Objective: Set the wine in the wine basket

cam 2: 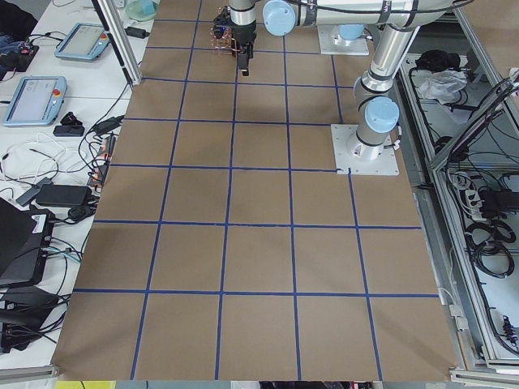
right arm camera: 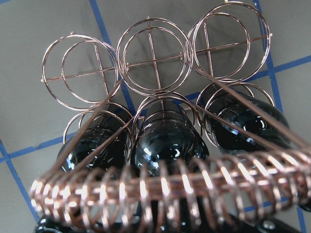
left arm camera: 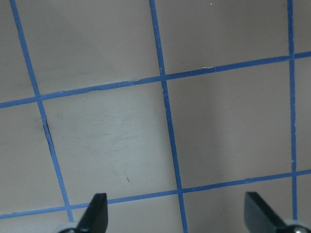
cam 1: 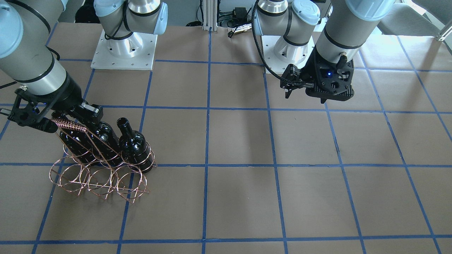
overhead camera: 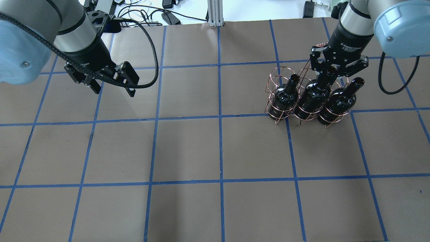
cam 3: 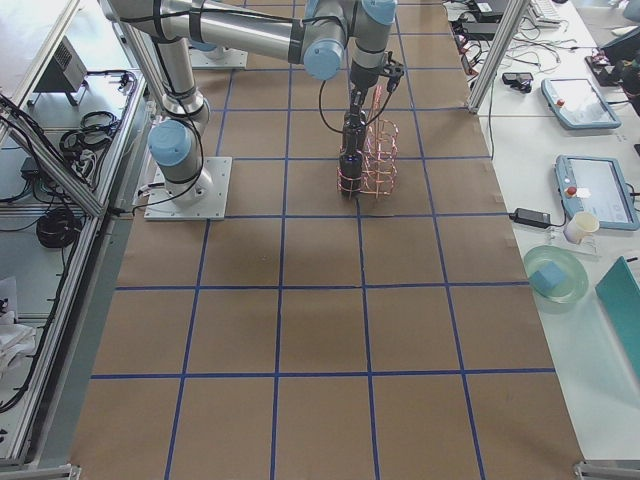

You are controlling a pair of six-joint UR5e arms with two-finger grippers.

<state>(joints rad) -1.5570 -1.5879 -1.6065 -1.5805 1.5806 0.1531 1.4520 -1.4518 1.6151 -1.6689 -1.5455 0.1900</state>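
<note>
The right gripper [overhead camera: 332,70] hangs over the wine basket [cam 1: 97,179]. Its fingers are closed on the basket's handle bar, by the neck of the wine [overhead camera: 314,98], the middle of three black bottles. In its own camera the basket's coil-wrapped handle bar [right arm camera: 170,194] blurs across the lower frame and hides the fingertips and bottle necks. In the front-facing view the gripper body covers two bottle mouths.

The wine stands in the centre ring of the row on the robot's side, flanked by the outer bottles [overhead camera: 285,99]. Only the wrist view looks straight down through the other row's rings [right arm camera: 151,56].

The basket sits in the right half of the table [overhead camera: 188,151], nearer the operators' edge. The left side view shows it as a tiny shape.

The left gripper [left arm camera: 177,213] is released over the table's left half. Its wrist view cuts off all but two fingertips.
</note>
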